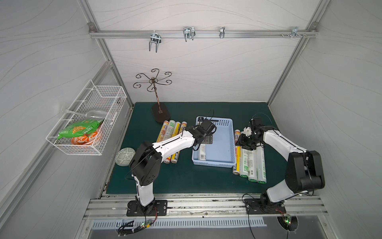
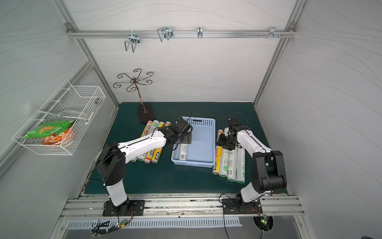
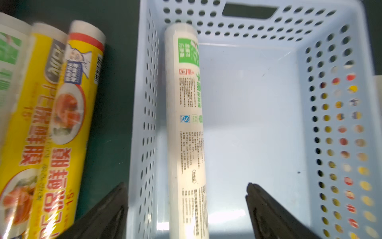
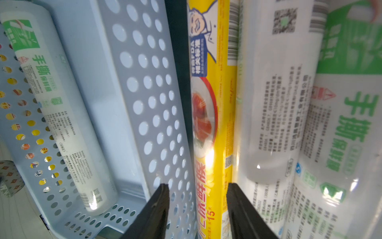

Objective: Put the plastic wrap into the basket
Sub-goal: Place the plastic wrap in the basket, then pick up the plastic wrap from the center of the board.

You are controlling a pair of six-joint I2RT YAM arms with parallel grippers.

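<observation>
The light-blue basket [image 1: 214,164] [image 2: 194,163] sits mid-table. One white plastic wrap roll with green print [image 1: 203,154] [image 3: 187,124] [image 4: 60,115] lies inside it along its left wall. My left gripper [image 1: 202,143] [image 3: 187,186] hovers open above that roll, its fingers well clear on both sides. Several yellow and white rolls [image 1: 171,132] [image 3: 62,124] lie left of the basket. To its right lies a yellow roll [image 1: 237,159] [image 4: 210,124] beside white rolls [image 1: 253,163]. My right gripper [image 1: 246,144] [image 4: 197,185] is open, straddling the yellow roll next to the basket wall.
A white wire basket [image 1: 88,124] with snack bags hangs on the left wall. A metal cup stand [image 1: 159,111] rises at the back left of the green mat. A round patterned object [image 1: 125,156] lies near the left arm's elbow.
</observation>
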